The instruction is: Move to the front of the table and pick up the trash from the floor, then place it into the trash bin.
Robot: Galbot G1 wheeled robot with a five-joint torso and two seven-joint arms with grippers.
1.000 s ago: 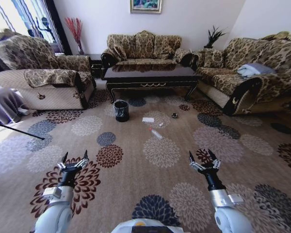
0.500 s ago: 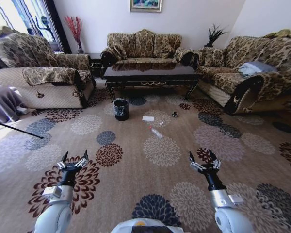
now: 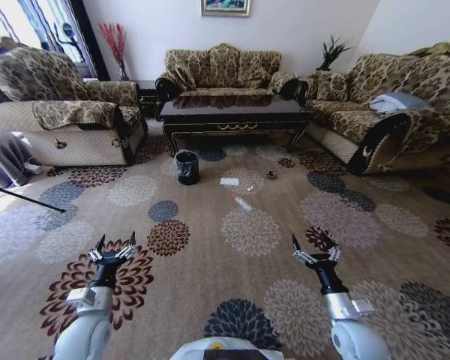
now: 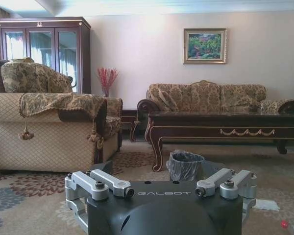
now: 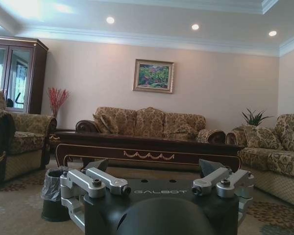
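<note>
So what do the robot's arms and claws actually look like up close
Both arms are smooth silver-white tubes narrowing into black wrists. The left claw and right claw match: silver metal linkage fingers with round pivot bolts and dark pointed tips. In the wrist views each sits on a rounded black housing lettered GALBOT in grey. No loose cables show.

My head camera looks forward and down from well back, taking in the carpeted floor [image 3: 232, 247], the table [image 3: 232, 112] far ahead and both my arms at the lower edge. My left wrist camera sits low, just behind the left gripper [image 4: 161, 188], facing level across the room toward the table [image 4: 225, 129] and the bin [image 4: 184, 165] before it. My right wrist camera, equally low behind the right gripper [image 5: 159, 186], faces the same way. All three views share the table, the bin [image 3: 186, 166] and the sofa [image 3: 223, 71] behind.
</note>
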